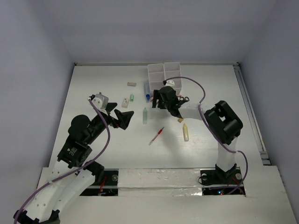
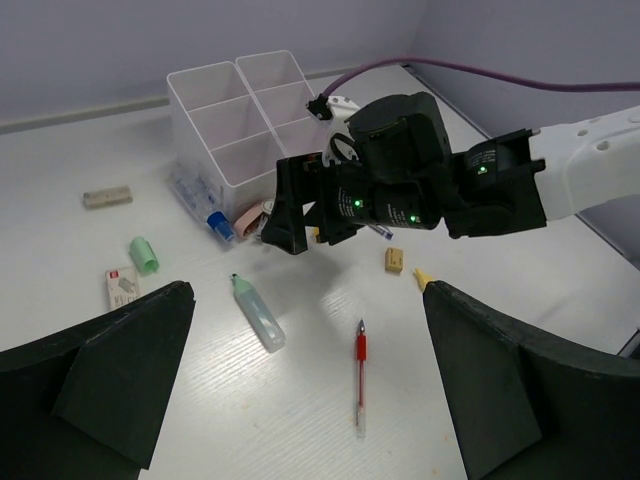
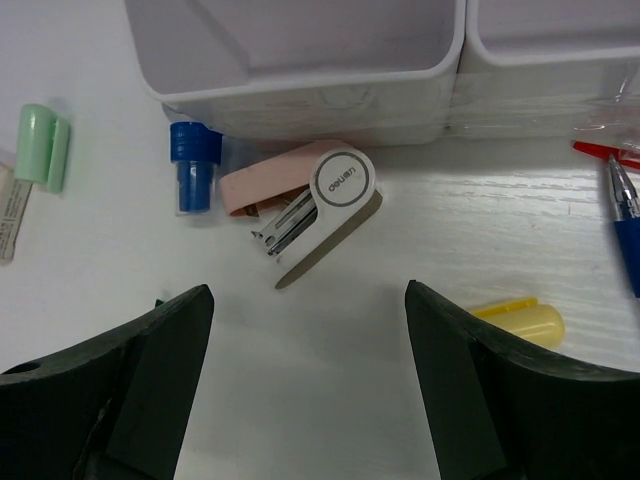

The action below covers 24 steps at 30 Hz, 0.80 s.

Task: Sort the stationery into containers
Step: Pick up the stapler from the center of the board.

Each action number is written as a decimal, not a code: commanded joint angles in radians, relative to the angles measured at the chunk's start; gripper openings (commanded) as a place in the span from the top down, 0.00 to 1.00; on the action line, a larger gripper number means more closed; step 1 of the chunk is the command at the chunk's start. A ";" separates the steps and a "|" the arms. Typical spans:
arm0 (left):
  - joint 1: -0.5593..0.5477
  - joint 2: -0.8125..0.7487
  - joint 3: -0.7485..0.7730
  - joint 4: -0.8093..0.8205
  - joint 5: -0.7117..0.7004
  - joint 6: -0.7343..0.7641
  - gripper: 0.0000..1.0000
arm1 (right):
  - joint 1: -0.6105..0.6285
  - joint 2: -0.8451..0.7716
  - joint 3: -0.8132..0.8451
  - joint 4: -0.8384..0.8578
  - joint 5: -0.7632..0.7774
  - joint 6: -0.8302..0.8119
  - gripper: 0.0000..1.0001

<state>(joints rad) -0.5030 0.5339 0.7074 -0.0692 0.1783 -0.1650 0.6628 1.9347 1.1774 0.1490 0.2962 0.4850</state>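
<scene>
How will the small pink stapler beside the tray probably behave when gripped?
The pink stapler looks like hard plastic, so probably stiff. Its hinge stands open, so a squeeze may fold it. Flat sides: unlikely to roll.

r-wrist: blue pen [image 3: 628,235] cut off R edge | tray [image 3: 300,80] top cropped

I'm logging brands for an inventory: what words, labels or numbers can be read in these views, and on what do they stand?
"deli" (probably; the letters sit rotated): dark grey on the white round end of the pink stapler, right wrist view.
The eraser: a red mark and fine print on its sleeve, too small to read.
Nothing else is legible in any view.
</scene>
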 commanded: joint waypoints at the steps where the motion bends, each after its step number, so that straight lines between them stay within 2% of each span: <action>1: -0.005 0.001 0.046 0.035 -0.003 0.012 0.01 | 0.008 0.027 0.053 0.095 0.027 0.003 0.17; 8: -0.014 0.009 0.046 0.034 -0.007 0.013 0.01 | 0.008 0.093 0.091 0.104 0.069 -0.011 0.17; 12: -0.014 0.009 0.047 0.034 -0.011 0.013 0.01 | 0.008 0.119 0.110 0.095 0.093 -0.022 0.23; 17: -0.014 0.011 0.050 0.035 -0.014 0.015 0.01 | 0.008 0.133 0.105 0.106 0.101 -0.029 0.37; 20: -0.014 0.011 0.049 0.034 -0.016 0.016 0.01 | 0.008 0.136 0.096 0.113 0.100 -0.028 0.52; 23: -0.014 0.011 0.049 0.034 -0.016 0.016 0.01 | 0.017 0.135 0.090 0.103 0.104 -0.028 0.60; 24: -0.014 0.011 0.049 0.034 -0.016 0.016 0.01 | 0.017 0.126 0.085 0.103 0.107 -0.028 0.65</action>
<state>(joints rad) -0.5106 0.5419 0.7074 -0.0723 0.1707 -0.1612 0.6697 2.0697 1.2549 0.2028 0.3683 0.4652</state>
